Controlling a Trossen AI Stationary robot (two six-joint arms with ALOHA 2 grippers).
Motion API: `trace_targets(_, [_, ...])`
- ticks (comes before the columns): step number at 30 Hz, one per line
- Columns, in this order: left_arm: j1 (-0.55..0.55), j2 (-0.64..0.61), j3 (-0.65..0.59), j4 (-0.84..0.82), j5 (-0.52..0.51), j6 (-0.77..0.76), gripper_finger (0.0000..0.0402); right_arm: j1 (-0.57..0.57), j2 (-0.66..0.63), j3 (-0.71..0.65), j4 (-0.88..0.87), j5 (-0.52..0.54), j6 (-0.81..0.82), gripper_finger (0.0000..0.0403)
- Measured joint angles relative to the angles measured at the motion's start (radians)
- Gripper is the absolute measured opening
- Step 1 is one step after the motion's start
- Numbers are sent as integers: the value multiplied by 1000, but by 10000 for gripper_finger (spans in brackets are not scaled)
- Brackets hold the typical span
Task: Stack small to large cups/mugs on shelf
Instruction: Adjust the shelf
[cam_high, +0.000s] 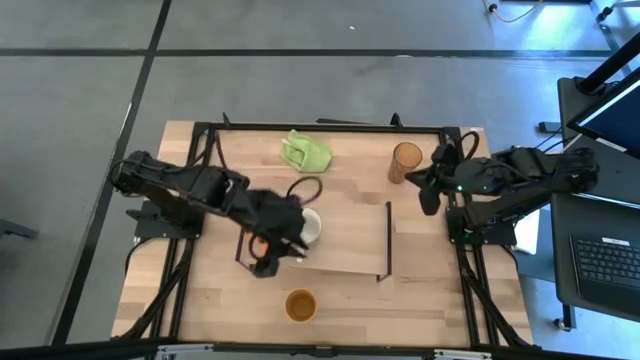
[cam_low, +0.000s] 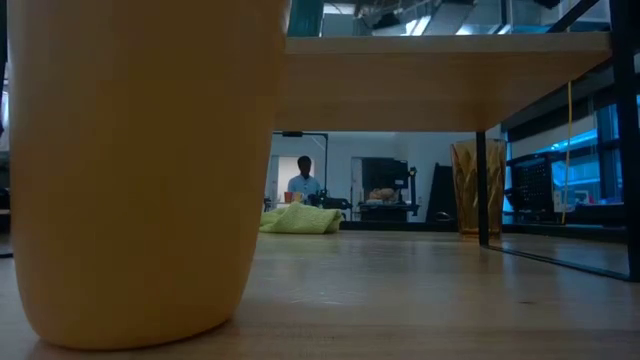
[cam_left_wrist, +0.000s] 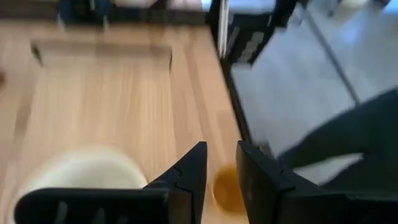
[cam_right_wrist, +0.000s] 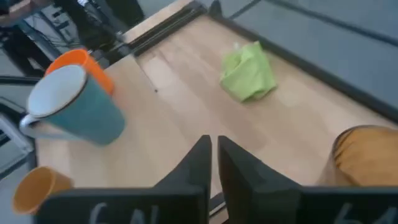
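The small orange mug (cam_high: 258, 243) (cam_right_wrist: 87, 62) and the white mug (cam_high: 311, 226) (cam_right_wrist: 74, 106) stand side by side at the left end of the shelf (cam_high: 350, 240) (cam_left_wrist: 99, 106). My left gripper (cam_high: 278, 250) (cam_left_wrist: 219, 171) hovers over them, open, with nothing between its fingers. Whether it touches the orange mug is hidden by the arm. The tan-brown cup (cam_high: 300, 305) (cam_low: 140, 170) stands on the table near its front edge. The amber tumbler (cam_high: 405, 162) (cam_right_wrist: 364, 155) stands at the far right. Beside it, my right gripper (cam_high: 428, 198) (cam_right_wrist: 213, 149) is raised, shut and holds nothing.
A crumpled green cloth (cam_high: 305, 152) (cam_right_wrist: 249, 71) lies at the table's far middle. The shelf's black end frame (cam_high: 386, 240) (cam_low: 483, 190) stands at its right end. A laptop (cam_high: 610, 260) sits on a side stand beyond the table's right edge. A person (cam_low: 303, 180) shows far back in the room.
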Motion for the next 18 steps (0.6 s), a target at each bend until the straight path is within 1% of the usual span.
trace_targets(2, [-35, -11, 0, -83, -29, -63, 80, 25, 8, 0, -15, -13, 39, 46])
trace_targets(4, [-77, -26, 0, -189, -80, -150, 80, 53, 22, 0, -30, -19, 78, 61])
trace_targets(7, [-165, -41, 0, -316, -170, -318, 80, 102, 51, 0, -53, -15, 135, 84])
trace_targets(9, [-239, -51, 0, -382, -225, -461, 80, 132, 71, 0, -66, 3, 166, 95])
trace_targets(12, [-356, -55, 0, -447, -331, -690, 80, 168, 98, 0, -94, 65, 197, 105])
trace_targets(15, [-462, -50, 0, -459, -436, -908, 80, 191, 115, 0, -107, 132, 199, 106])
trace_targets(18, [-555, -24, 0, -451, -547, -1046, 80, 200, 117, 0, -108, 177, 173, 107])
